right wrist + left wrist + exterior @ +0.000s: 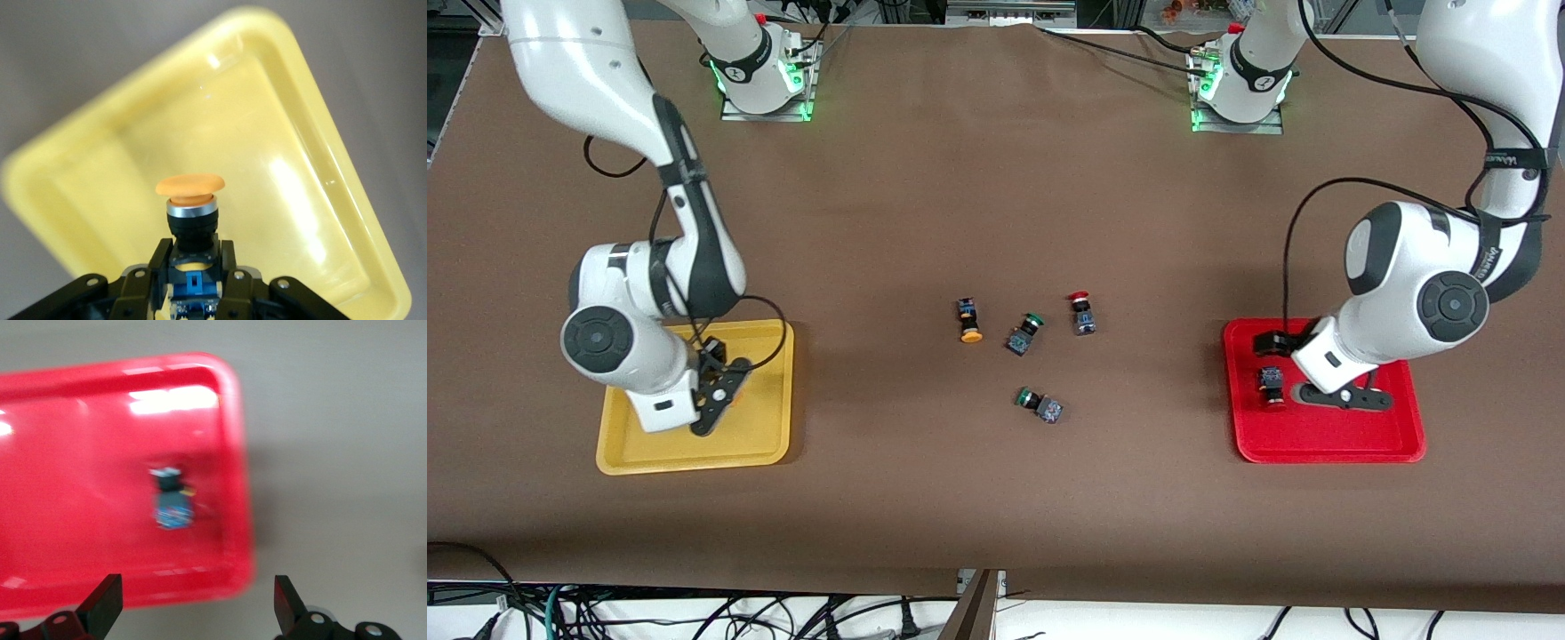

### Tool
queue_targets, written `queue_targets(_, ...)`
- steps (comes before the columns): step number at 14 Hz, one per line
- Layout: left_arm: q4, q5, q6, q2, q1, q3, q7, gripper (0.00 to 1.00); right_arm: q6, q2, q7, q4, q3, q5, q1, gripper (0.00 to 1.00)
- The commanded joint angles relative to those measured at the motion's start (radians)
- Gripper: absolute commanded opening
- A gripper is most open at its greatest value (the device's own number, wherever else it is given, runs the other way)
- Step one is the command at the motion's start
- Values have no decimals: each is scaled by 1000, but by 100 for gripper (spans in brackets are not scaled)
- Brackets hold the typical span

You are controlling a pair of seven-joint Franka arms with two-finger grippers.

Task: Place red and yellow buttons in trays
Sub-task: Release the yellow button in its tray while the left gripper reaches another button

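Yellow tray [769, 444]; red tray [1325, 449]; brown table [996, 178]; orange-capped button [969, 321]; red-capped button [1082, 314]; two green-capped buttons [1024, 334] with blue-black bodies.

Brown table [978, 196]. Yellow tray [769, 436] at right arm's end; red tray [1316, 440] at left arm's end. Between trays, mid-table: yellow button [968, 321], red button [1082, 314], two green buttons [1025, 333] [1040, 404], second nearest front camera.

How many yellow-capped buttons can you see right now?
2. One yellow-capped button is clamped in the right gripper over the yellow tray; the other lies mid-table.
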Motion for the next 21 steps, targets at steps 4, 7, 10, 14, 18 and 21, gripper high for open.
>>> queue_targets(4,-27,-19,-5,6,-92,-133,-313,100,71,75,-25,4,26,136,-50,24)
queue_targets(7,-24,-18,46,62,-195,-131,-483,100,53,66,20,21,26,225,-44,100)
queue_targets(10,-28,24,154,146,-256,-130,-569,100,-77,48,122,75,30,235,-28,100)
queue_targets(14,-28,142,235,218,-305,-131,-690,100,-248,6,448,118,73,244,42,100)
queue_targets(18,-28,143,287,258,-321,-130,-727,100,-283,-23,827,112,221,279,47,100)
queue_targets(21,-28,145,308,275,-322,-130,-726,94,-250,-23,1074,90,279,279,116,100)
